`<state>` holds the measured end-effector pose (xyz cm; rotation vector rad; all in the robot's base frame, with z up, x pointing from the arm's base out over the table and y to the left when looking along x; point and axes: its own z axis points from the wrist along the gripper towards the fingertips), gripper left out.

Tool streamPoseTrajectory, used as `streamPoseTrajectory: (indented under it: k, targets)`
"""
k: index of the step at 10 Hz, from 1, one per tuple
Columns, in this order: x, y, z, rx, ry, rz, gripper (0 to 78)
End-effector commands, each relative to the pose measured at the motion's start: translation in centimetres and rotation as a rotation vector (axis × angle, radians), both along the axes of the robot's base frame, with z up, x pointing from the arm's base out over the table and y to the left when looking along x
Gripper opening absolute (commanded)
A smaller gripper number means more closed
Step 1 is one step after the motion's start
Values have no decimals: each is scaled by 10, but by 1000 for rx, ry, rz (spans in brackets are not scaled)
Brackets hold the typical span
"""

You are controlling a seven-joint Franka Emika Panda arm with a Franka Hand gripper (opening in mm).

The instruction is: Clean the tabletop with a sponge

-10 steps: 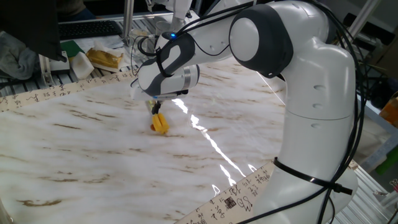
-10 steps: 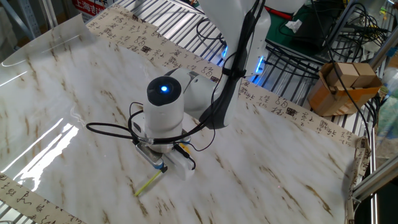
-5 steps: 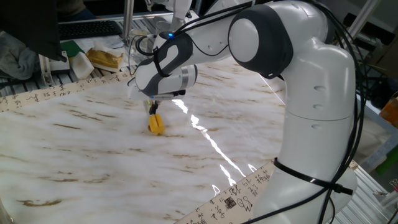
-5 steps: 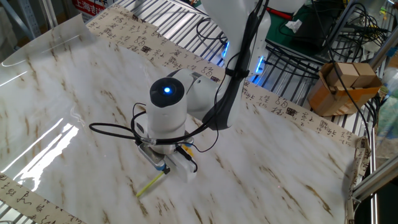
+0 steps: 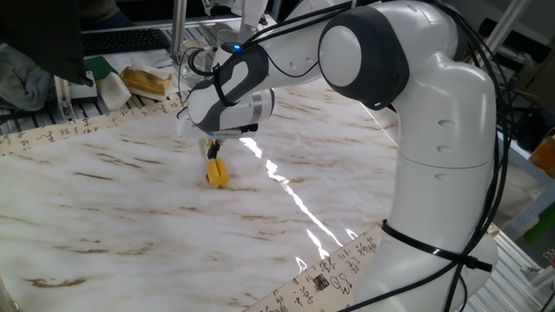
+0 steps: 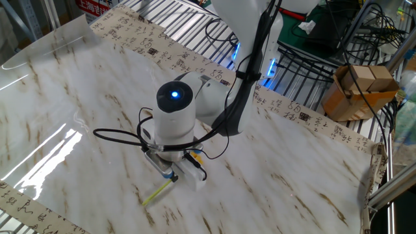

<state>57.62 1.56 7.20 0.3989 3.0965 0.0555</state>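
Note:
The tabletop point(image 5: 113, 208) is glossy white marble pattern with brown streaks, also in the other fixed view point(image 6: 78, 91). My gripper point(image 5: 213, 152) points down over its middle and is shut on the sponge. The sponge's yellow-orange head point(image 5: 217, 174) sticks out below the fingers and touches the tabletop. In the other fixed view the gripper point(image 6: 174, 174) sits under the arm's round wrist, and the pale yellow-green stick handle point(image 6: 155, 194) slants out from it low over the surface. The head is partly hidden there.
A beige strip with black characters point(image 5: 78, 130) edges the tabletop. A tan lumpy chunk on white wrapping point(image 5: 146, 81) lies beyond it at the back. A cardboard box point(image 6: 356, 88) and cables stand on slatted metal racks to the right. The arm's white base point(image 5: 442, 199) stands at the table's edge.
The gripper and sponge slid a little to the left across the tabletop over the past second. In the last half second they barely moved.

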Motion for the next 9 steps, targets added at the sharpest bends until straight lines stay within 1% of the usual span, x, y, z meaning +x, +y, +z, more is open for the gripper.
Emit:
streamPoseTrajectory:
  k: [1, 3, 4, 6, 7, 9]
  targets:
    - [2, 1, 5, 3, 4, -3, 11]
    - [1, 3, 8, 10, 9, -11, 11]
    - [2, 3, 8, 34, 8, -19, 11]
    - [2, 4, 8, 46, 8, -29, 11]
    - [3, 4, 8, 69, 4, -40, 11]
    - [3, 4, 8, 89, 1, -51, 11]
